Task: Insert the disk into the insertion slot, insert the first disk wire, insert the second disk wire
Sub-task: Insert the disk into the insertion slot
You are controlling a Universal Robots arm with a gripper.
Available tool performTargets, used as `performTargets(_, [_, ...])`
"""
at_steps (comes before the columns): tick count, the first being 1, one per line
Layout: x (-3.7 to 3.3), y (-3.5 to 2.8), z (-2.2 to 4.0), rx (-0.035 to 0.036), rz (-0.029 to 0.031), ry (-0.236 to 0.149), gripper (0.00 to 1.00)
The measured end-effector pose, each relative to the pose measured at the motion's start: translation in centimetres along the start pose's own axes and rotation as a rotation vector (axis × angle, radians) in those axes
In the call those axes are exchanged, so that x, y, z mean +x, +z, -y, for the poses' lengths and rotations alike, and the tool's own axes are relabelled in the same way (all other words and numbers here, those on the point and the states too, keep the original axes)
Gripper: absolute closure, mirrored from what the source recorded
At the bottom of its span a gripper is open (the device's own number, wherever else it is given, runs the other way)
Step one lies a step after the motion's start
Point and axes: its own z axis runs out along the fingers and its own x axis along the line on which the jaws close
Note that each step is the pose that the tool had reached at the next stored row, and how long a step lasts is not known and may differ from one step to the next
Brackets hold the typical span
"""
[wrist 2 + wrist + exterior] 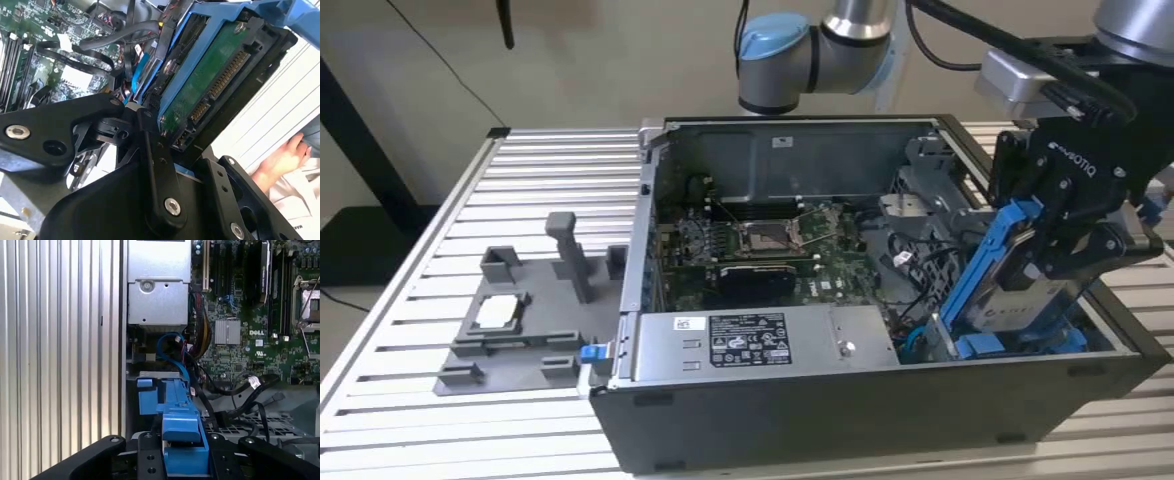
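Note:
My gripper (pixel 1062 245) is shut on the disk (pixel 1017 300), a silver drive in a bright blue carrier. I hold it steeply tilted over the open computer case's corner at the exterior view's right. Its lower end reaches down into the insertion slot (pixel 923 342), a grey cage with blue tabs. The second wrist view shows the disk's green circuit board (pixel 210 85) above my black fingers (pixel 155 165). In the first wrist view the blue carrier handle (pixel 182 432) sits between my fingers, above the slot's blue tab (pixel 145 390). A blue wire (pixel 172 346) and black wires (pixel 235 386) lie loose beside the slot.
The grey power supply (pixel 761 340) lies along the case's front edge, with the green motherboard (pixel 761 245) behind it. A grey fixture plate (pixel 520 325) rests on the slatted table (pixel 534 180) at the exterior view's left. A person's hand (pixel 285 155) is outside the case.

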Motion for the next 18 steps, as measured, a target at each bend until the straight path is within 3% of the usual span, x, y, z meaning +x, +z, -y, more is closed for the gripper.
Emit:
performTargets(12, [-0.07,2.14,0.03,0.0000,0.0000,0.000,0.67])
performTargets(18, [-0.07,2.17,0.03,0.0000,0.0027,0.000,0.67])
